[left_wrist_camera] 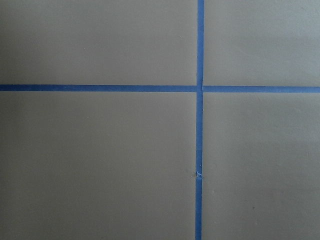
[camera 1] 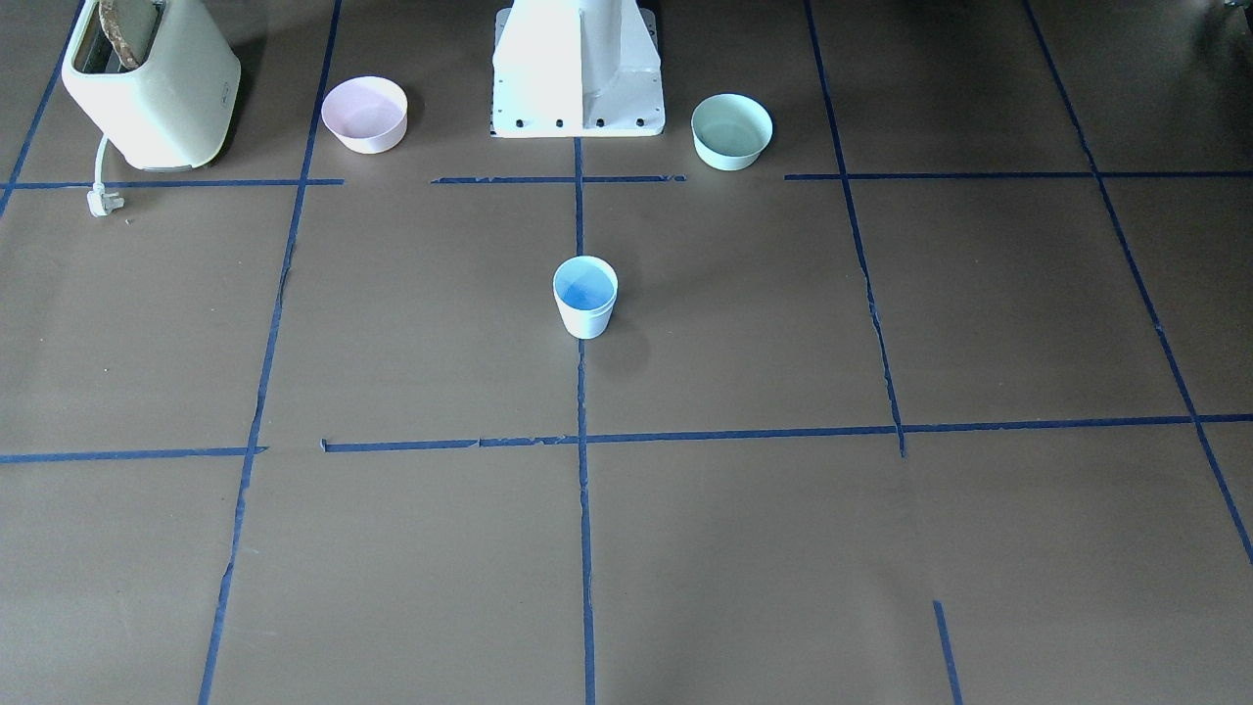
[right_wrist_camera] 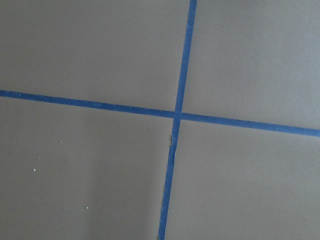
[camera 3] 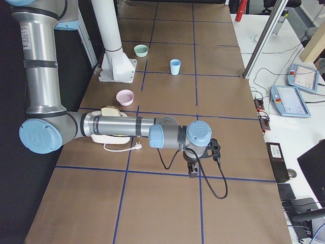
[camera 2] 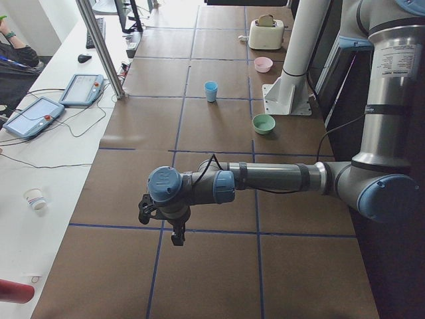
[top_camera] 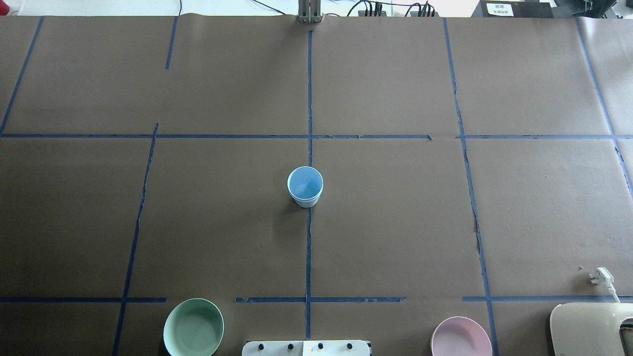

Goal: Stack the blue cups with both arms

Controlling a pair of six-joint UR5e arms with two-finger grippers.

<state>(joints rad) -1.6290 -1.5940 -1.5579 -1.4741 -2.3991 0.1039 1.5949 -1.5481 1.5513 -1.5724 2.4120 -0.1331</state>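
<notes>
closest to me, the left arm (camera 2: 265, 178) lies stretched low over its end of the bench (top_camera: 395, 222). its jaws hang down above a tape crossing with nothing in them that i can see. from side-on i cannot tell whether they are wide or narrow. it's the same for the right arm (camera 3: 122, 126) at the other end.

both are well apart from the blue cup (camera 1: 585, 297), which stands alone on the centre tape line. only one cup outline shows, and i cannot tell if a second sits nested inside. beyond it are the pink bowl (camera 1: 364, 115) and mint bowl (camera 1: 731, 131), either side of the white pedestal (camera 1: 578, 69).

my worry is the long reach in. the cup looks light, so a finger clipping its rim could tip or skid it, and two arms meeting at one spot might clash.

the cup stands upright with its mouth up and narrow end down, long axis vertical.
</notes>
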